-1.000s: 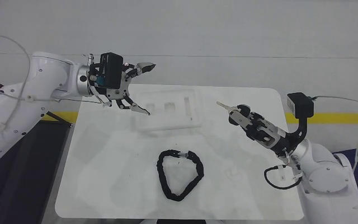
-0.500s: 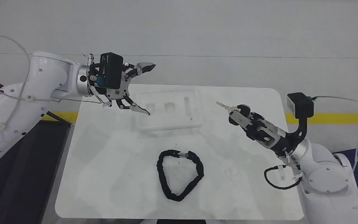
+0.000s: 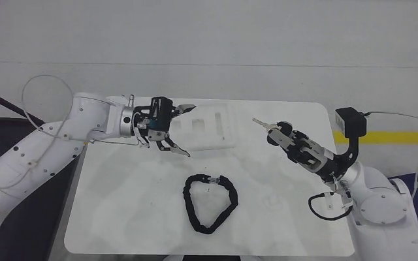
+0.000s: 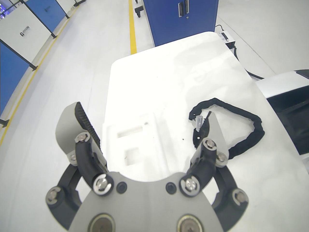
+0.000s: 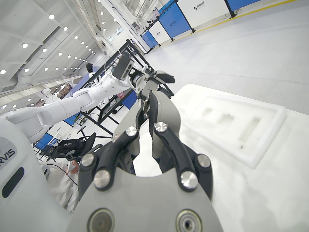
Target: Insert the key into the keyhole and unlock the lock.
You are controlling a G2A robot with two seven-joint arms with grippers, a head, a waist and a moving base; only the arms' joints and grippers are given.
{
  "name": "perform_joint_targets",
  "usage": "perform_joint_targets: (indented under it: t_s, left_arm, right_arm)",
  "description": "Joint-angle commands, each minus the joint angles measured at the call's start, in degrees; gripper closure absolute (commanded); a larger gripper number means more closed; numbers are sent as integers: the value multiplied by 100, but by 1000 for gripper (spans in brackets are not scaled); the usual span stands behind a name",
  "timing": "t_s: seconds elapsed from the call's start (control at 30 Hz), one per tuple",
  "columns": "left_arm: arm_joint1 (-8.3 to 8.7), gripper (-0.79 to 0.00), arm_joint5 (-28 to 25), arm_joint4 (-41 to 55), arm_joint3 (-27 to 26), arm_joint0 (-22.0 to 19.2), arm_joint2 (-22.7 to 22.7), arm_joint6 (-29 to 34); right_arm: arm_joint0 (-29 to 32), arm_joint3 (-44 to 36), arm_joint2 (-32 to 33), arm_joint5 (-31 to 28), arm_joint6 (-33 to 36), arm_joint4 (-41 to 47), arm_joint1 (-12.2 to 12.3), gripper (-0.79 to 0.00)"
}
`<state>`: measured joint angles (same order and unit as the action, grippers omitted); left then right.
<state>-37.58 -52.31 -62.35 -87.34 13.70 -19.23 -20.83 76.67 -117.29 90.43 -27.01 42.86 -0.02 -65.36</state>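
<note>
The chain lock [image 3: 230, 198] lies just ahead of the wide-open left gripper [image 3: 188, 130], the nearer one. The right gripper [image 3: 270, 133], well apart, clamps the key [image 3: 260, 122], shaft jutting forward.

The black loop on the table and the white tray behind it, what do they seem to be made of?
The black loop looks like a matte fabric sleeve, probably over a chain: it wrinkles along its length. Its silvery end piece looks like bare metal. The white tray looks like matte foam or soft plastic, with crisp rectangular recesses; which one is unclear.
</note>
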Motion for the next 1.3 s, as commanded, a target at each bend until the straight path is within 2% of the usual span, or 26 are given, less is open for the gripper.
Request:
perform_joint_targets:
  t_s: [0.0, 0.13, 0.3, 0.57, 0.8, 0.87, 1.27]
  left_arm:
    - [-47, -785, 72, 15, 20, 169, 41, 35]
    - [-177, -785, 71, 37, 177, 480, 154, 71]
    - [-429, -785, 55, -382, 431, 671, 337, 421]
    - [-864, -785, -263, -995, 838, 790, 519, 373]
    - [-1131, -785, -569, -1273, 1202, 821, 511, 97]
    - [-1178, -785, -569, -1272, 1278, 850, 556, 29]
    - [-1178, -785, -569, -1272, 1278, 850, 556, 29]
  right_arm:
    - [0, 0, 0, 0, 0, 0, 0, 0]
    - [0, 0, 0, 0, 0, 0, 0, 0]
    - [0, 0, 0, 0, 0, 0, 0, 0]
    - [0, 0, 0, 0, 0, 0, 0, 0]
    - [0, 0, 0, 0, 0, 0, 0, 0]
    - [0, 0, 0, 0, 0, 0, 0, 0]
    - [0, 0, 0, 0, 0, 0, 0, 0]
